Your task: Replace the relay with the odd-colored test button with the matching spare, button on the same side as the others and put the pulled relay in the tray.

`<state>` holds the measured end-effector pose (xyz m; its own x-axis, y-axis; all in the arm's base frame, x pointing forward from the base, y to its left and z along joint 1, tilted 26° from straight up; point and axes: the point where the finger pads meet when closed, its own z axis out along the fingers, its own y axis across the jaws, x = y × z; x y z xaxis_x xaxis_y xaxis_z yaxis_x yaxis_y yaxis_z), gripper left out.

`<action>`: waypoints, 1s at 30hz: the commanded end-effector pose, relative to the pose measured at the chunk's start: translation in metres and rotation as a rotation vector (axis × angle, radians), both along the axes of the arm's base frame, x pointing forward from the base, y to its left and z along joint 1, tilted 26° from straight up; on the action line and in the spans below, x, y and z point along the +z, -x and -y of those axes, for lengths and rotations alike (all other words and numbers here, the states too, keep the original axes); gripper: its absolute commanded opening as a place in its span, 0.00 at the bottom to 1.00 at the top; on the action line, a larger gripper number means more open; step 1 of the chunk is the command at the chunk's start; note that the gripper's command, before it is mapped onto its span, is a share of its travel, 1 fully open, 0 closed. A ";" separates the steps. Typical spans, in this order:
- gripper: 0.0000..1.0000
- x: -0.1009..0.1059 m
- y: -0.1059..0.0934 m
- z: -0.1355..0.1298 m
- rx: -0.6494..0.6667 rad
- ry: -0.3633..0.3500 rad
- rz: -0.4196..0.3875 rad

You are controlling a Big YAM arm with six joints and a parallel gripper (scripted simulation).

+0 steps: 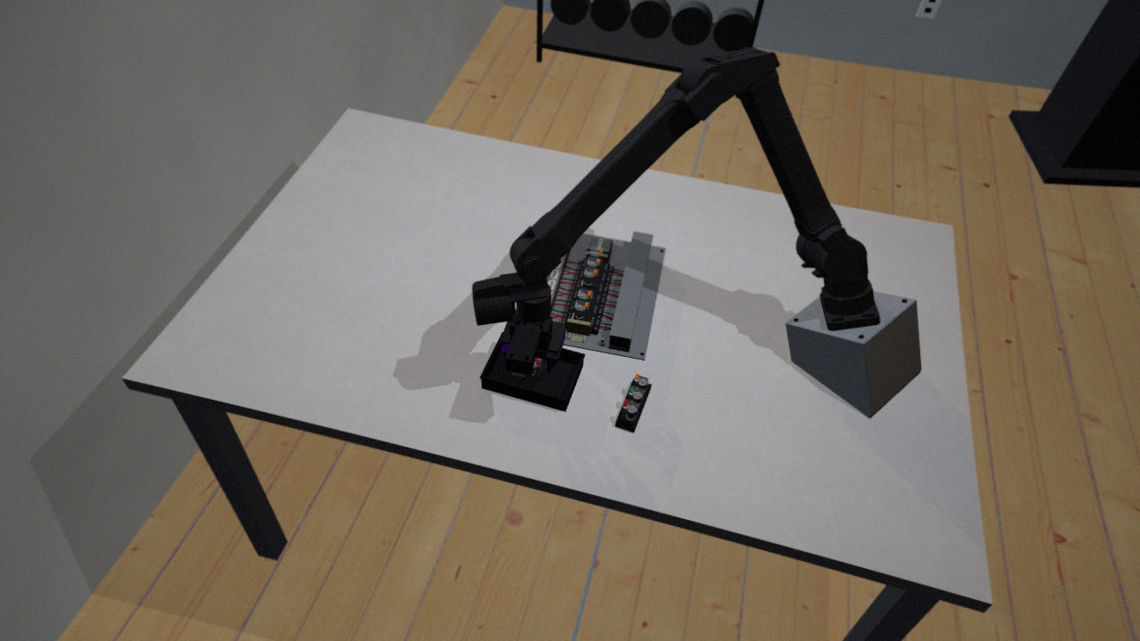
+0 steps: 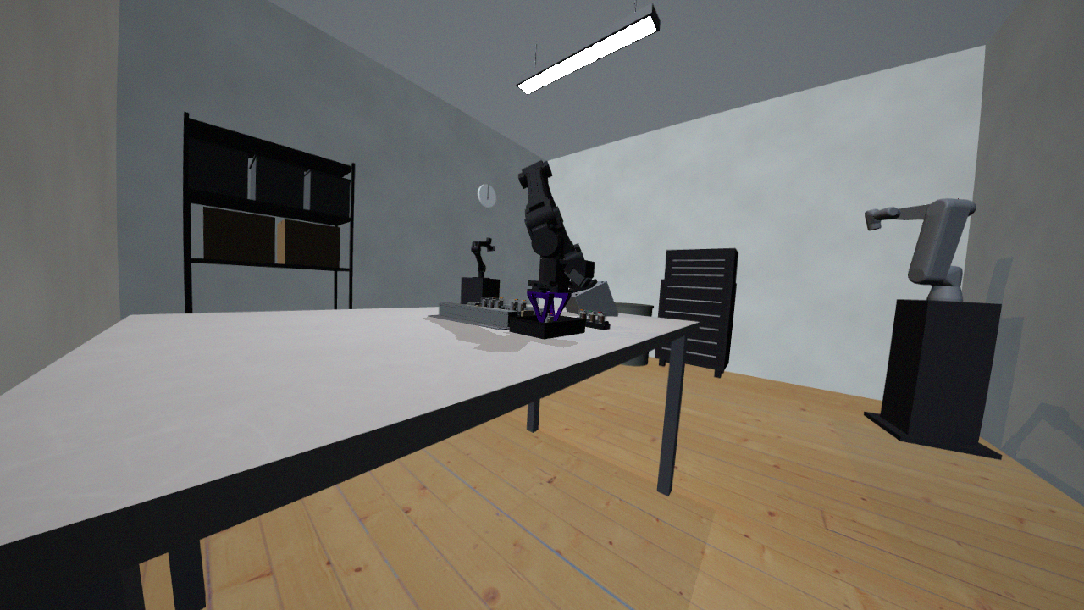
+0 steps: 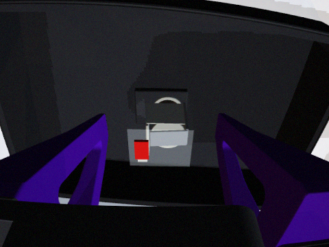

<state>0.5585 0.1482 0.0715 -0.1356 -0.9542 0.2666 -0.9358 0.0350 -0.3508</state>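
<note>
My gripper [image 2: 549,318] [image 3: 161,124] is open over the black tray [image 1: 522,393] [image 2: 530,329] [image 3: 89,24]. A clear-cased relay with a red button [image 3: 141,149] stands upright in the tray, between the spread fingers, with a gap on both sides. In the top view the arm partly hides it. On the panel [image 1: 653,280], the relays in the row [image 1: 584,295] show orange buttons, all on the same side. A dark gap [image 1: 588,283] between them seems to be a socket without a relay. The spare holder [image 1: 625,425] carries an orange-button spare [image 1: 640,381], a green-button spare [image 1: 638,394] and a red-button spare [image 1: 631,410].
A long grey duct [image 1: 631,290] runs beside the relay row, with red wires between. The arm's grey pedestal [image 1: 892,351] stands on the right of the table [image 1: 319,263]. The spare holder stands right of the tray in the top view, and the panel lies behind it.
</note>
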 end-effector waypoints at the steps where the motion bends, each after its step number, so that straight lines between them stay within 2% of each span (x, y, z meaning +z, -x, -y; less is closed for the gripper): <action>1: 0.59 0.021 -0.008 -0.008 0.007 -0.016 0.031; 9: 0.59 0.035 -0.009 -0.016 0.011 -0.026 0.052; 20: 0.59 0.025 -0.003 -0.017 0.010 -0.017 0.029; 30: 0.59 0.042 -0.003 -0.020 0.011 -0.025 0.051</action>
<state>0.5541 0.1508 0.0826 -0.1323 -0.9545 0.2673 -0.9370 0.0325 -0.3478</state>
